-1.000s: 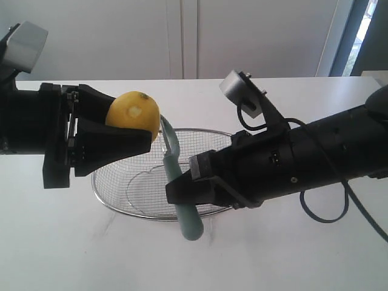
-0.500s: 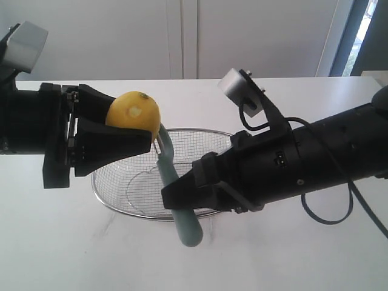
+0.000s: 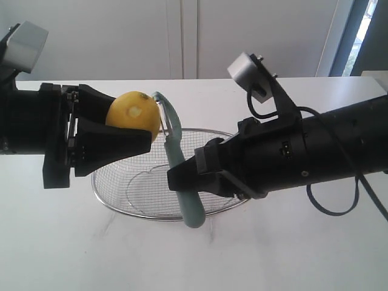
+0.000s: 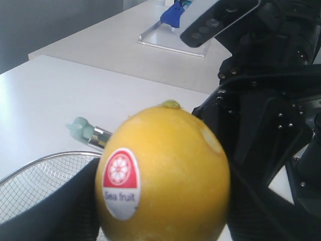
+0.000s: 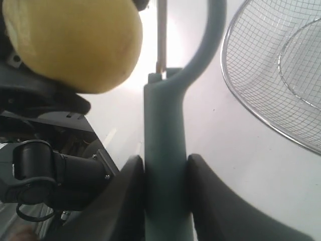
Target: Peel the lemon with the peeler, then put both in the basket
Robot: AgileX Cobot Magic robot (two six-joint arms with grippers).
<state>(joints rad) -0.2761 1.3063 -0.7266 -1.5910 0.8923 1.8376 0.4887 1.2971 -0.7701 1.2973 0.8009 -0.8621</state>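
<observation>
- Lemon (image 3: 133, 112), exterior view: held in the air over the left end of the basket (image 3: 200, 130), clamped between the two wide-spread black fingers of the left tool (image 3: 130, 122). A small pale peeled patch faces the camera.
- Same view: the right tool (image 3: 177, 180) is partly closed on the teal handle of the peeler (image 3: 174, 151). The handle is roughly upright, with its lower end hanging below the fingers in front of the basket rim. The curved head is just beside the lemon's right side; contact cannot be judged here. The basket rests on the white surface (image 3: 60, 254).
- Left wrist view: the lemon (image 4: 163, 170) fills the frame and carries a red-and-white sticker (image 4: 120, 183) reading "Sea fruit". The tip of the peeler head (image 4: 80, 129) shows behind it, above the basket rim (image 4: 45, 160).
- Right wrist view: two dark fingers (image 5: 125, 201) press both sides of the peeler handle (image 5: 165, 150). A bright sliver separates the metal blade (image 5: 161, 35) from the lemon (image 5: 75, 45).
</observation>
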